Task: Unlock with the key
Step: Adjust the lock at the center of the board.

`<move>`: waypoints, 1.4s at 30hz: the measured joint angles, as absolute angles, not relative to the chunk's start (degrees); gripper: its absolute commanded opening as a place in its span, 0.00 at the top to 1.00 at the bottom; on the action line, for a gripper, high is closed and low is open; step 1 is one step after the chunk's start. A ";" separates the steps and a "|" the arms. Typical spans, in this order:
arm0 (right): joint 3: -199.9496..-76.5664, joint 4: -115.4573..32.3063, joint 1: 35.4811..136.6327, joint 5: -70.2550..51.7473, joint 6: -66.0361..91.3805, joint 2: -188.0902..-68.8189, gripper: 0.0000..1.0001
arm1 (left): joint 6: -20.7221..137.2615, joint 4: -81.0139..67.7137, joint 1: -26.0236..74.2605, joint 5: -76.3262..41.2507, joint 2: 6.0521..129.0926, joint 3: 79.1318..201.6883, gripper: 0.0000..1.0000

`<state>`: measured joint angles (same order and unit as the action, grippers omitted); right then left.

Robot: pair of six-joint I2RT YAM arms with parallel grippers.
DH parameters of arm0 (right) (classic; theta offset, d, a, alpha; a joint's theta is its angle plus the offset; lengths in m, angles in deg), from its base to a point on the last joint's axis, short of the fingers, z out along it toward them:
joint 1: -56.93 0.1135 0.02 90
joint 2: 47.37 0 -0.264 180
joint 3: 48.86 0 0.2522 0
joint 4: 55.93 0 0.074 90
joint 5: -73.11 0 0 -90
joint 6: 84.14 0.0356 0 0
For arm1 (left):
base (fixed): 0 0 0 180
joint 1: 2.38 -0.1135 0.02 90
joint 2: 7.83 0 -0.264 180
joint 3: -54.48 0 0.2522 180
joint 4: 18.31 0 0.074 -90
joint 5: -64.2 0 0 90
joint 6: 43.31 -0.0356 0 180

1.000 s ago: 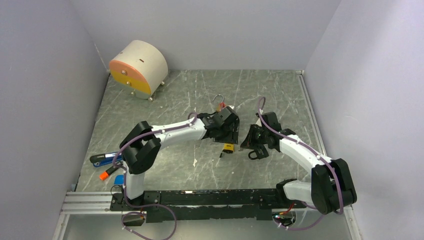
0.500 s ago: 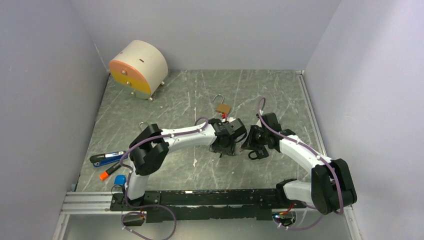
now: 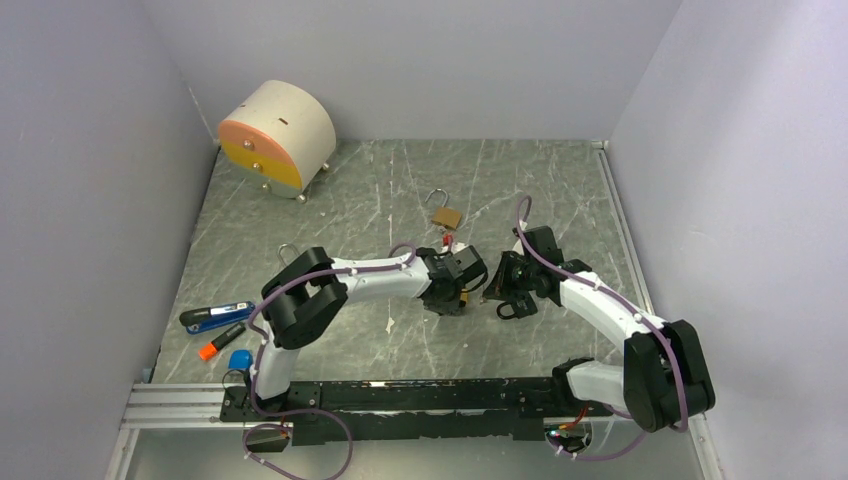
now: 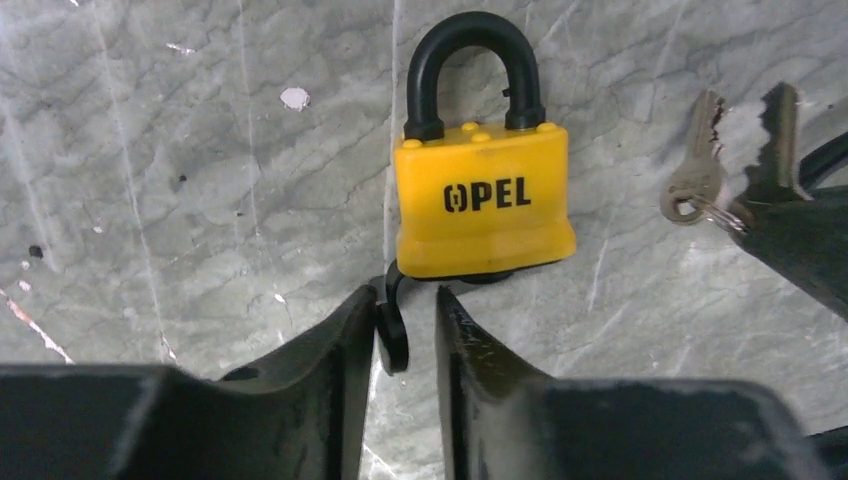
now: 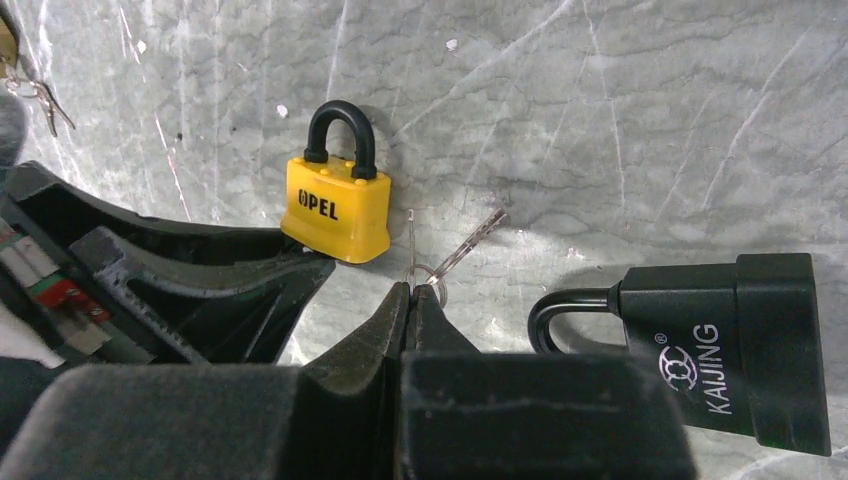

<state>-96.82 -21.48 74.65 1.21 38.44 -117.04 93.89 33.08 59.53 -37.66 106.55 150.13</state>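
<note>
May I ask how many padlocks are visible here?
3: yellow padlock at the left tool, black padlock by the right tool, brass padlock farther back; others may be hidden.

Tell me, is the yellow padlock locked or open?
Shut, apparently: both legs of the black shackle sit down inside the yellow padlock.

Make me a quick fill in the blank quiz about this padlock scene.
The yellow padlock is printed with ____. The black padlock reads ____. The right claw is shut on the key ring, which carries ____ keys.
Missing words: OPEL, KAIJING, two.
</note>
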 measured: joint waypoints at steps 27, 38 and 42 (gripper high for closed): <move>-94.79 -22.01 78.58 -0.23 41.43 -116.26 1.00 | 129.25 -31.59 41.15 12.77 97.16 115.90 0.97; -94.81 -23.19 82.01 -2.09 44.01 -119.03 1.00 | 154.96 -66.15 41.21 11.57 107.12 110.44 0.94; -94.81 -23.19 82.10 -3.03 44.71 -119.05 1.00 | 160.01 -73.89 41.21 9.66 109.64 107.59 0.89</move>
